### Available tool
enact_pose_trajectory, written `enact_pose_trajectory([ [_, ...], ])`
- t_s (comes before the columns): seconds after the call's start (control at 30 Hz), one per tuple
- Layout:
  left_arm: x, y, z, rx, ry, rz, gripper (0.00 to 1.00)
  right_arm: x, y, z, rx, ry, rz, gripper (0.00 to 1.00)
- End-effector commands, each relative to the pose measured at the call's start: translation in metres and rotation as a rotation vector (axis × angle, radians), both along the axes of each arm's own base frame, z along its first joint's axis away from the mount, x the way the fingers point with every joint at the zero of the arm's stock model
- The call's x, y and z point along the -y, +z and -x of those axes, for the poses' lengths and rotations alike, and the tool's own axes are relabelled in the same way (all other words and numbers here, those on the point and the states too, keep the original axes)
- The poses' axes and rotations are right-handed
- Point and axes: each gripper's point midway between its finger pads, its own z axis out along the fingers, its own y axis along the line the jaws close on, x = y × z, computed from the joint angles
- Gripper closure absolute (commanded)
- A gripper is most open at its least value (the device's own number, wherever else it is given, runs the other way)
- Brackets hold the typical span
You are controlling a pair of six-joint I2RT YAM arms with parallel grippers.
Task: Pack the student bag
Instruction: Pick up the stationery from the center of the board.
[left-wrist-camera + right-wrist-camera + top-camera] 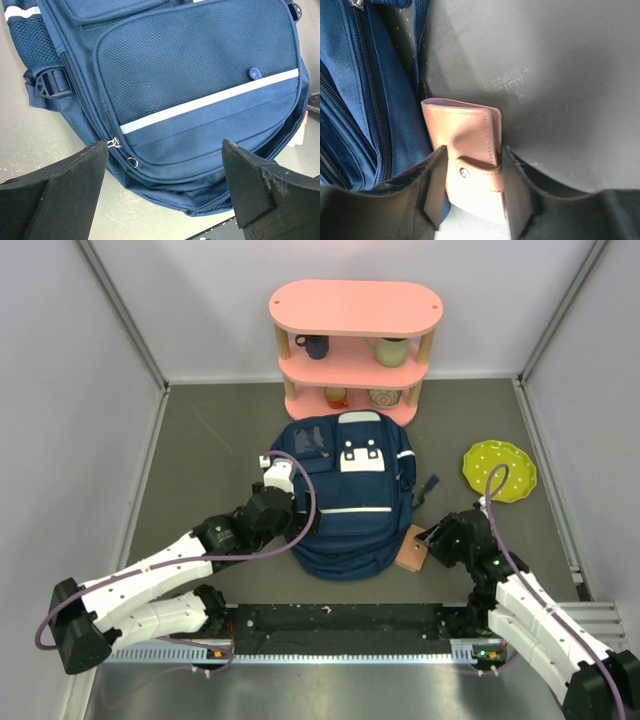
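The student bag (345, 490), navy with thin white stripes and a white patch, lies flat in the middle of the table, its top toward the shelf. The left wrist view looks over the student bag's (200, 90) mesh front pocket and zip pulls. My left gripper (288, 520) (165, 145) hovers wide open at the bag's lower left, holding nothing. A tan leather wallet (411, 549) (470, 135) lies against the bag's (350, 100) right lower side. My right gripper (428, 540) (475, 150) is closing its fingers on the wallet.
A pink three-tier shelf (355, 310) with cups and bowls stands at the back behind the bag. A yellow-green dotted plate (498, 470) lies at the right. A black rail (340, 625) runs along the near edge between the arm bases. Grey walls enclose the table.
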Motion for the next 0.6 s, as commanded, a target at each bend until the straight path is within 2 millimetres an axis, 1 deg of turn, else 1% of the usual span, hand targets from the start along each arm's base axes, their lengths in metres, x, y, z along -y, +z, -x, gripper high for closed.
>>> enact_pose_trajectory([
  [0.0, 0.011, 0.017, -0.006, 0.037, -0.01, 0.054, 0.01, -0.01, 0.015, -0.006, 0.054, 0.06, -0.028, 0.64],
  [0.07, 0.011, 0.016, -0.006, 0.035, -0.009, 0.052, 0.01, -0.01, 0.018, -0.008, 0.068, 0.065, -0.023, 0.69],
  [0.1, 0.011, 0.015, -0.006, 0.035, -0.01, 0.051, 0.01, -0.009, 0.02, -0.009, 0.079, 0.068, -0.018, 0.77],
  [0.17, 0.011, 0.015, -0.006, 0.035, -0.009, 0.049, 0.01, -0.01, 0.025, -0.011, 0.094, 0.072, -0.015, 0.83],
  [0.23, 0.01, 0.013, -0.006, 0.033, -0.007, 0.045, 0.01, -0.009, 0.027, -0.013, 0.103, 0.078, -0.002, 0.92],
  [0.27, 0.01, 0.013, -0.006, 0.033, -0.007, 0.045, 0.01, -0.009, 0.03, -0.015, 0.114, 0.082, 0.005, 0.99],
  [0.3, 0.01, 0.014, -0.007, 0.034, -0.006, 0.045, 0.01, -0.007, 0.031, -0.016, 0.119, 0.082, 0.015, 1.0],
  [0.4, 0.011, 0.015, -0.007, 0.036, -0.007, 0.049, 0.01, -0.002, 0.037, -0.017, 0.12, 0.076, 0.053, 1.0],
  [0.43, 0.011, 0.016, -0.007, 0.037, -0.007, 0.051, 0.01, 0.001, 0.035, -0.011, 0.091, 0.078, 0.067, 1.0],
  [0.47, 0.011, 0.017, -0.007, 0.037, -0.009, 0.051, 0.01, 0.008, 0.042, -0.015, 0.107, 0.049, 0.1, 1.0],
  [0.57, 0.013, 0.022, -0.006, 0.045, -0.016, 0.066, 0.01, 0.022, 0.06, -0.014, 0.133, -0.003, 0.145, 1.0],
])
